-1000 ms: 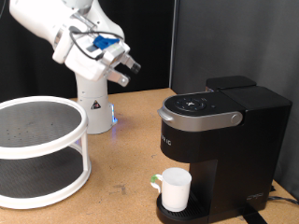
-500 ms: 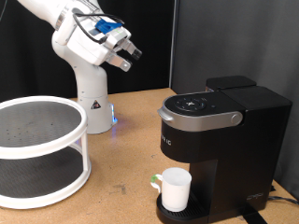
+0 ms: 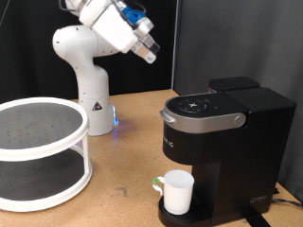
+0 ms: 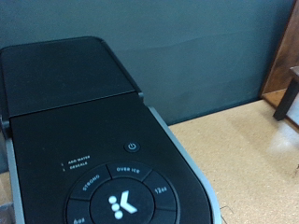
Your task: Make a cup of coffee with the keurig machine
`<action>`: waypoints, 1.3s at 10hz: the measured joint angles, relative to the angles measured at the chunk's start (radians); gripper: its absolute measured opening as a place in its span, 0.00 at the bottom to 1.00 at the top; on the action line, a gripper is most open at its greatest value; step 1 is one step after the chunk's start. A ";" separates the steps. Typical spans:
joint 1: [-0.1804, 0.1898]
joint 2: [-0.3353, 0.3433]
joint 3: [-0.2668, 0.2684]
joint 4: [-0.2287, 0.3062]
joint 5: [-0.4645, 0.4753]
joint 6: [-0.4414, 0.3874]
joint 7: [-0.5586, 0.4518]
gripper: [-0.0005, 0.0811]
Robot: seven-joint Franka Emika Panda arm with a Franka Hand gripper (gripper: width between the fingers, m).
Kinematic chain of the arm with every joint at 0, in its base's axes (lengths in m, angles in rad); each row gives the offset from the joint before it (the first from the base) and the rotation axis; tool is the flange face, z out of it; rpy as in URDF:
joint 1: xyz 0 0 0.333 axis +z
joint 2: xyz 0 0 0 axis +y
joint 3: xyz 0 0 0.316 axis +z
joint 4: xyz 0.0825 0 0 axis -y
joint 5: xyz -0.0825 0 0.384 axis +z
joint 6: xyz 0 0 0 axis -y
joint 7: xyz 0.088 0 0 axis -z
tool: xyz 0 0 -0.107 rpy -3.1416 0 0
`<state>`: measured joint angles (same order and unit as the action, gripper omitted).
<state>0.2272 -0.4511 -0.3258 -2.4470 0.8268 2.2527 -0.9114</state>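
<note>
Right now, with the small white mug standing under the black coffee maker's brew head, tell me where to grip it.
Grip the small white cylindrical mug by its side walls, coming in level from the exterior view's bottom-left. The black boxy coffee maker's brew head overhangs its rim, blocking a top approach, and the body stands behind it. The gripper is high above, holding nothing.

keurig machine (image 3: 222,132): black (grey-silver lid rim) | cup (image 3: 176,191): white, perhaps greenish mark
</note>
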 joint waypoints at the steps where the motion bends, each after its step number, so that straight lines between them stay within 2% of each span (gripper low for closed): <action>1: 0.001 0.024 0.018 0.036 -0.044 -0.024 0.021 0.99; 3: 0.008 0.079 0.038 0.133 -0.163 -0.144 0.033 0.99; 4: 0.009 0.118 0.045 0.175 -0.194 -0.175 0.035 0.99; 5: 0.008 0.117 0.045 0.171 -0.184 -0.167 0.035 0.99; 7: 0.008 0.120 0.046 0.181 -0.228 -0.190 0.034 0.99; 9: 0.008 0.144 0.055 0.223 -0.338 -0.195 0.031 0.99; 11: 0.008 0.174 0.065 0.265 -0.429 -0.149 0.004 0.99; 13: 0.009 0.201 0.065 0.304 -0.458 -0.126 -0.048 0.99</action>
<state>0.2360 -0.2503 -0.2609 -2.1426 0.3691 2.1272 -0.9594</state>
